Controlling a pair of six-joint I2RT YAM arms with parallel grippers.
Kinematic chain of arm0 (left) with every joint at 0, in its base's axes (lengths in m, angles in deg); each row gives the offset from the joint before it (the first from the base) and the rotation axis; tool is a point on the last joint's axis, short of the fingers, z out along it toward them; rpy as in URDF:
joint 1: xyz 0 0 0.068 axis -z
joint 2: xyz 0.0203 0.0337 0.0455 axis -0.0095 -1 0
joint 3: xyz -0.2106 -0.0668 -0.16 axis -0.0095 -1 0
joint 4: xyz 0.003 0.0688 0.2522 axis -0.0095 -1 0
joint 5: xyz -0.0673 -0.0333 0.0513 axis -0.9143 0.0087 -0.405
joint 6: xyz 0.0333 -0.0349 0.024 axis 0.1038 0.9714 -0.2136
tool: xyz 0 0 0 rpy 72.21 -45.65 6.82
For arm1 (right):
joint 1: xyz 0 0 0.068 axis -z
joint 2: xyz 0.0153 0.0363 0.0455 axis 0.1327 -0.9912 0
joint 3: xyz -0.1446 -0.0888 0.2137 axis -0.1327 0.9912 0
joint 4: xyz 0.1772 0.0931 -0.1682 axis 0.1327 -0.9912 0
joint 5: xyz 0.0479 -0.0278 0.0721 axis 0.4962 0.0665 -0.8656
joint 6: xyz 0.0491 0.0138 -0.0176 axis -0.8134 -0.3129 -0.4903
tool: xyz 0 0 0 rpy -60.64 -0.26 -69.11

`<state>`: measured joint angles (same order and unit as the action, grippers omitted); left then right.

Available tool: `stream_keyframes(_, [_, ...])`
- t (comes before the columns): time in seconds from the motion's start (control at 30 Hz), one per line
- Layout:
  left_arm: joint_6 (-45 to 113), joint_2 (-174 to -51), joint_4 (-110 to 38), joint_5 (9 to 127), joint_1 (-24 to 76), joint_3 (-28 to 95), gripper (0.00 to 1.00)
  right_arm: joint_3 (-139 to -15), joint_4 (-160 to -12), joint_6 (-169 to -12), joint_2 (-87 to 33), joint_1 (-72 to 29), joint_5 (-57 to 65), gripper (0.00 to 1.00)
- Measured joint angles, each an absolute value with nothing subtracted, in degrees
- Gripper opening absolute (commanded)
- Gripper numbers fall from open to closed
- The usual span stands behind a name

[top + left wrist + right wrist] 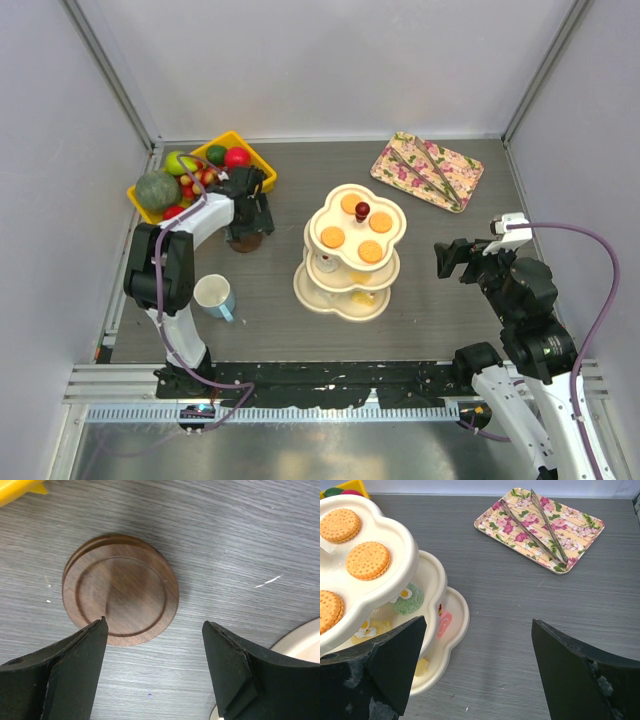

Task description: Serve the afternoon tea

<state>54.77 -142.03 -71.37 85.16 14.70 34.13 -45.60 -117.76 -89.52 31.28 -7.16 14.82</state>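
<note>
The cream three-tier stand (312, 288) with a red knob (362, 210) stands mid-table, and round orange biscuits (333, 237) lie on its top tier. In the right wrist view the stand (413, 555) fills the left side, with a green pastry (408, 599) and a pink swirl pastry (444, 622) on its lower tiers. The dark wooden coaster shows a flat, grooved brown face. My left gripper (155, 625) hangs open just above it, holding nothing. A pale blue mug (213, 296) stands at the front left. My right gripper (479, 622) is open and empty, to the right of the stand.
A yellow bin (256, 158) of fruit sits at the back left, close behind the left gripper (250, 215). At the back right, a floral tray (462, 190) holds metal tongs (425, 165). White walls enclose the table on three sides.
</note>
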Motion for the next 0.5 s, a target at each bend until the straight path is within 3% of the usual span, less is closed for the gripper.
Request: stream_keyframes(0.5, [56.0,-143.2,-66.6,74.6,13.9,33.6,0.79,-45.6,-117.4,-89.5,31.3,-7.1,14.8,0.94])
